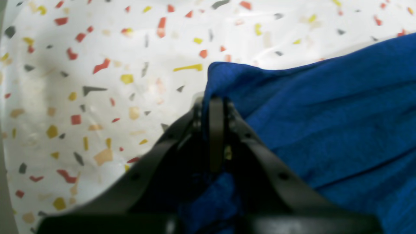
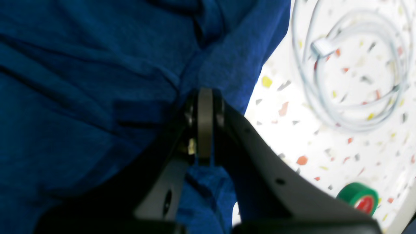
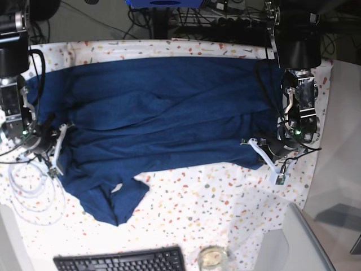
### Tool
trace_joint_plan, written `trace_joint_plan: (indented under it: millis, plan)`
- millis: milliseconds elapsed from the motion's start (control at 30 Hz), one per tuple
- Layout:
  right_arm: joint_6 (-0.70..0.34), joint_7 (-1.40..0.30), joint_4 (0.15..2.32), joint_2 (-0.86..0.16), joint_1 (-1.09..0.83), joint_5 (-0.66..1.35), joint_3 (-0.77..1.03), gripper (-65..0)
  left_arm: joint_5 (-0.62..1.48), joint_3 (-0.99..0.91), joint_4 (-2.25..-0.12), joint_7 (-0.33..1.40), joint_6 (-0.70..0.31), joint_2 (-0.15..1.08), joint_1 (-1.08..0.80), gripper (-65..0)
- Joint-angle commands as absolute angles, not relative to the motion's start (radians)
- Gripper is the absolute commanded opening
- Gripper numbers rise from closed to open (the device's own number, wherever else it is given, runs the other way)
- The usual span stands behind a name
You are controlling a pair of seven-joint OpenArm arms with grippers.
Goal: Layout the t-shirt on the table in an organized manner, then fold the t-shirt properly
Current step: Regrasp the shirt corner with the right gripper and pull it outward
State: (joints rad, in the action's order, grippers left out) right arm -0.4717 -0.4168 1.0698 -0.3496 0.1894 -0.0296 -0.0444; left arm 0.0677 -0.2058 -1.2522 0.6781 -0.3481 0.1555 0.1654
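Count on the desk (image 3: 225, 197): one t-shirt (image 3: 163, 113), navy; one coiled white cable (image 2: 351, 74); one roll of green tape (image 2: 359, 196); one black keyboard (image 3: 121, 261) at the near edge; one round glass (image 3: 212, 258) beside it. Two pincers: left pincer (image 1: 216, 102) and right pincer (image 2: 204, 94); each clamped on shirt fabric.
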Motion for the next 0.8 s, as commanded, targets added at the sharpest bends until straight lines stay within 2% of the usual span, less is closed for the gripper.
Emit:
trace_joint_plan:
  millis: [0, 133, 367, 767]
  plan:
    - [-0.467, -0.398, 1.052, -0.369, 0.223, -0.027, -0.035, -63.8, 0.074, -0.208, -1.268, 0.661, -0.351, 0.165, 0.186, -65.0]
    - [-0.467, -0.383, 0.906, -0.374, 0.291, -0.027, -0.033, -63.8, 0.074, -0.208, -1.265, 0.659, -0.351, 0.165, 0.186, -65.0]
    - [-0.467, -0.248, 0.740, -0.409, 0.349, -0.027, -0.038, -63.8, 0.074, -0.208, -1.264, 0.659, -0.351, 0.162, 0.186, -65.0]
    - [-0.460, -0.211, 0.687, -0.435, 0.453, -0.024, -0.030, -63.2, 0.074, -0.208, -1.264, 0.659, -0.351, 0.162, 0.186, -65.0]
